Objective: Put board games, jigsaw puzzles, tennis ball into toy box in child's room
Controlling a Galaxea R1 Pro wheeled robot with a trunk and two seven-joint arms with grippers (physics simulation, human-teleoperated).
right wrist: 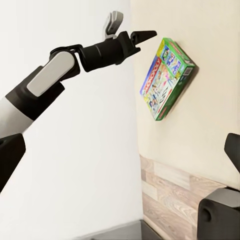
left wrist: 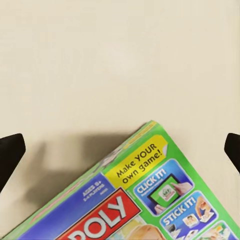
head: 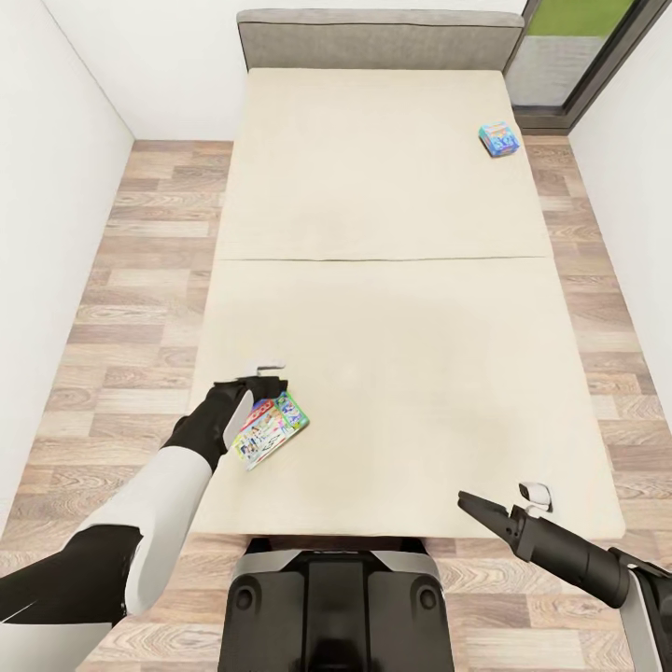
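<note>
We see the bed (head: 392, 308), a cream mattress in two sections with a grey headboard (head: 378, 39), and wood-plank floor (head: 140, 308) on either side of it. Our left claw (head: 271, 375) hangs over the near left part of the mattress, and just below and beside its tips lies a green Monopoly board game box (head: 271, 429) tilted on the mattress; we cannot make out any contact between them. In the left wrist view the box (left wrist: 150, 200) sits between the two dark fingertips (left wrist: 10, 155), which stand wide apart at the frame's edges, so the left claw is spread. The right wrist view shows the left claw (right wrist: 142, 36) just above the box (right wrist: 167, 80), apart from it. Our right claw (head: 478, 511) hovers at the near right edge of the bed, with its fingers apart. Far beyond the right claw, near the headboard end, lies a small blue board game box (head: 499, 138).
</note>
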